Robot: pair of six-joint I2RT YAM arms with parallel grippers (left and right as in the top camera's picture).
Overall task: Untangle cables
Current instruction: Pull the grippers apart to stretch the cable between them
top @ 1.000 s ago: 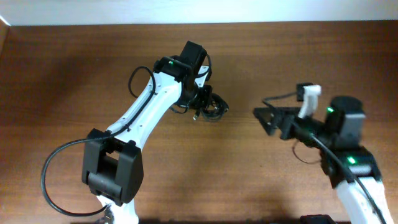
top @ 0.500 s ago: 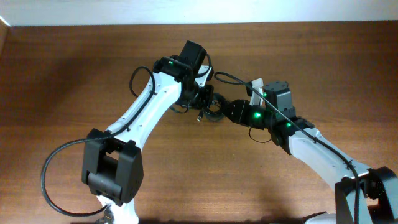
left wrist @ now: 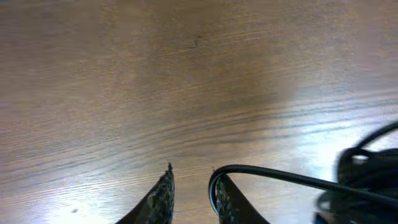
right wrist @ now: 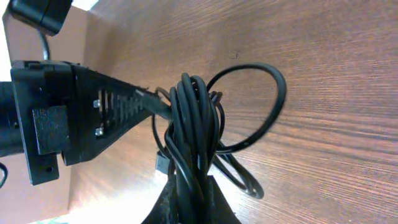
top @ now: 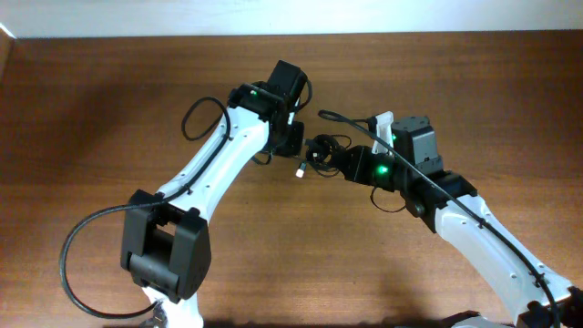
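The cables (top: 319, 148) lie bunched in a tight knot near the middle of the table (top: 109, 91), between the two grippers. The right gripper (top: 335, 157) is clamped on the knot. In its wrist view several black strands run down together between its fingers (right wrist: 163, 208), and a couple of loose loops fan out over the wood to the right. The left gripper (top: 293, 138) sits just beside the knot on the other side. Its jaws stand a little apart, with bare wood showing in the gap. One strand curls round the tip of its right-hand finger (left wrist: 225, 200) and runs off toward the bundle. I cannot tell whether that strand is pinched. A small pale plug (top: 299, 169) hangs out below the knot. A green light (top: 248, 90) glows on the left arm and another on the right.
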